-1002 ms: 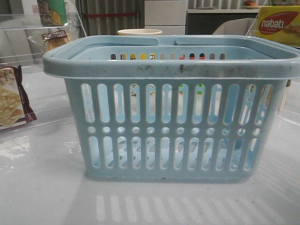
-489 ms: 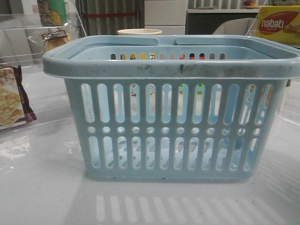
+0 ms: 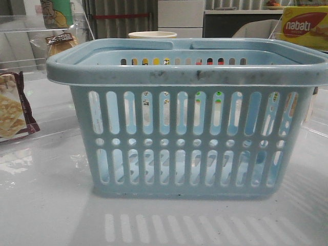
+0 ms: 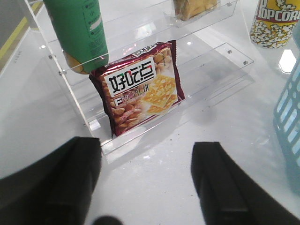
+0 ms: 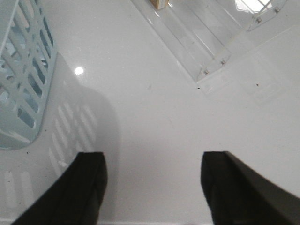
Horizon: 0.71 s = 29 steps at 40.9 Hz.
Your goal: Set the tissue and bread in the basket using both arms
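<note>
The light blue basket (image 3: 187, 128) stands in the middle of the table and fills the front view; its side also shows in the left wrist view (image 4: 289, 117) and the right wrist view (image 5: 23, 70). The bread (image 3: 60, 43), in a clear bag with a dark label strip, sits on a clear acrylic shelf at the far left; its golden-brown edge shows in the left wrist view (image 4: 194, 7). The tissue is out of view. My left gripper (image 4: 147, 145) is open and empty above the table before the shelf. My right gripper (image 5: 153, 159) is open and empty over bare table right of the basket.
A maroon-edged cracker packet (image 4: 140, 89) leans in the left acrylic shelf (image 4: 211, 61), under a green bottle (image 4: 79, 33). A popcorn cup (image 4: 274, 21) stands behind. A yellow nabati box (image 3: 305, 25) sits far right. Another acrylic shelf (image 5: 211, 42) lies ahead of my right gripper.
</note>
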Each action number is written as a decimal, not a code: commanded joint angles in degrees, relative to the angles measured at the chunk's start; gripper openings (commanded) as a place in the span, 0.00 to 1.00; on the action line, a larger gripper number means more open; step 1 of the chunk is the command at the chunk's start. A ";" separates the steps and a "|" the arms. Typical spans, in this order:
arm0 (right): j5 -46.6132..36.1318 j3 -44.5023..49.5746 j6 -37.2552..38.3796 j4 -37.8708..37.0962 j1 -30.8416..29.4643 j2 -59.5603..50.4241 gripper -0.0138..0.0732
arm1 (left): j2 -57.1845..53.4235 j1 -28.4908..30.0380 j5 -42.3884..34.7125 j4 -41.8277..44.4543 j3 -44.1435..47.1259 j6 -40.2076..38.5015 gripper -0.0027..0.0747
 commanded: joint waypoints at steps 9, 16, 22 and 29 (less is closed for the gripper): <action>-2.53 -8.87 -0.30 -0.91 -3.05 9.30 0.85 | 0.29 -12.82 -4.70 0.88 -1.88 0.13 0.65; -3.13 -17.69 -0.30 -0.91 -8.01 17.69 0.85 | 0.29 -16.73 -4.70 0.88 -1.88 0.13 0.59; -3.17 -26.24 -0.86 -0.95 -9.63 25.46 0.85 | 0.29 -17.10 -4.70 0.88 -1.88 0.13 0.55; -2.93 -36.12 -1.42 -1.69 -9.71 35.34 0.83 | 0.29 -17.10 -4.70 0.88 -1.88 0.13 0.50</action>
